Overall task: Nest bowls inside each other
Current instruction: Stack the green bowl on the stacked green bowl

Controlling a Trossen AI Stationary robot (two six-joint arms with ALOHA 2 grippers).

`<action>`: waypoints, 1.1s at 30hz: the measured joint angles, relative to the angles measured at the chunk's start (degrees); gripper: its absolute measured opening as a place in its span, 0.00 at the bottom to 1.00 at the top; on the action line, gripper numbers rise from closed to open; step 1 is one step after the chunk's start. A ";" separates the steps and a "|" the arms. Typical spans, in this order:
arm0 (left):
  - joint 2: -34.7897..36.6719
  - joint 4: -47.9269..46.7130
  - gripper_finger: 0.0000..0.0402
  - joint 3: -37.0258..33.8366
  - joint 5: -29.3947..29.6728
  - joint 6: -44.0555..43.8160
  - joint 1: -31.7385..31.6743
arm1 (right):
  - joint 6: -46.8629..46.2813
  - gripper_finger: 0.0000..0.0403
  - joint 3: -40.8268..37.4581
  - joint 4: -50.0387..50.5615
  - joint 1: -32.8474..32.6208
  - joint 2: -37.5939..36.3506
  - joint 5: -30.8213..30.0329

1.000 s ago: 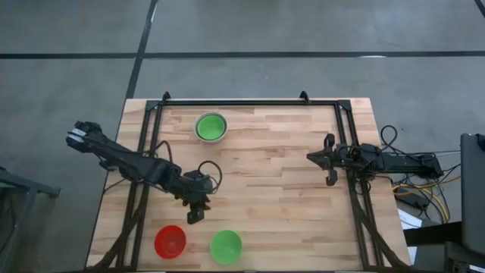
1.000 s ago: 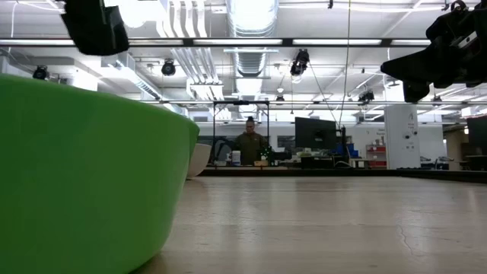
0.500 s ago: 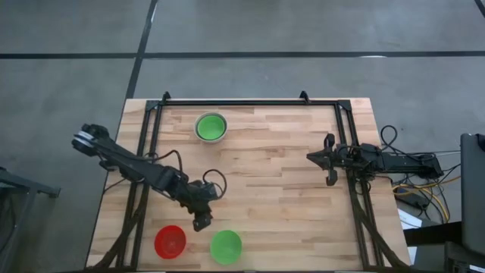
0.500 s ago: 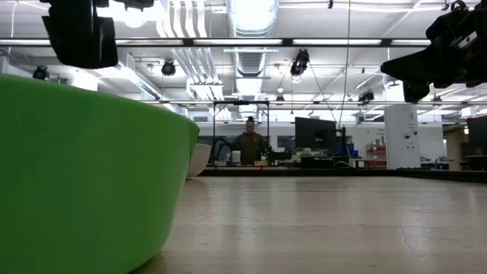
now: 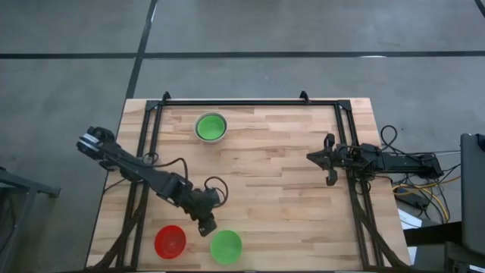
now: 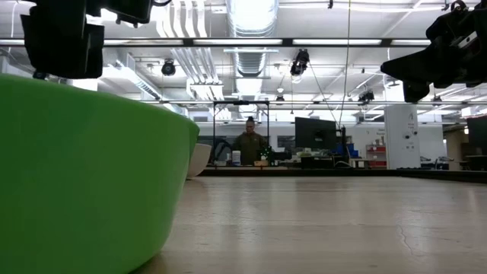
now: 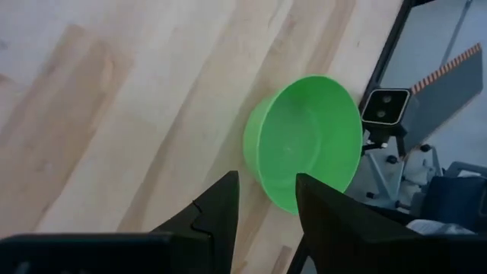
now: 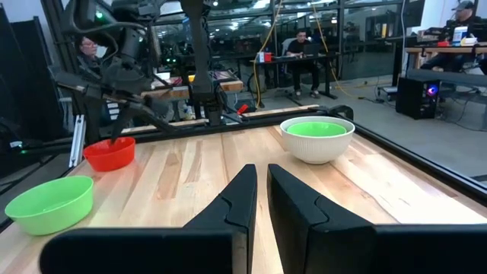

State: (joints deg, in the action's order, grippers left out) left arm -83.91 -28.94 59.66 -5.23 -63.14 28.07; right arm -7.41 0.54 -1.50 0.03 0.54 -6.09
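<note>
A bright green bowl [image 5: 226,246] stands on its base near the table's near edge, with a red bowl [image 5: 170,241] to its left. At the far side a white-grey bowl [image 5: 211,127] holds another green bowl [image 8: 316,129] nested in it. My left gripper [image 5: 206,227] hangs open just above and to the far-left of the near green bowl [image 7: 304,141], its fingers [image 7: 217,205] short of the rim and touching nothing. My right gripper [image 5: 327,161] waits at the table's right side, shut and holding nothing.
A dark metal frame [image 5: 250,101] runs along the table's far edge and down both sides. The low-view camera mount [image 7: 383,110] stands just in front of the near green bowl. Bare wood lies across the table's middle [image 5: 273,189]. People sit at desks in the room behind.
My left gripper has moved down and toward the table's near edge and right, closing on the near green bowl, and its wrist has rolled. Its fingers have stayed open. The bowls have not moved.
</note>
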 joint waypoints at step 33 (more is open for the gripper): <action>-11.20 10.03 0.34 0.06 0.15 -2.07 3.19 | -0.01 0.08 0.00 0.00 0.00 0.00 0.00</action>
State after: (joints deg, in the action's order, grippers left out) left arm -95.11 -18.90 59.72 -5.08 -65.21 31.27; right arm -7.42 0.54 -1.50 0.03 0.54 -6.09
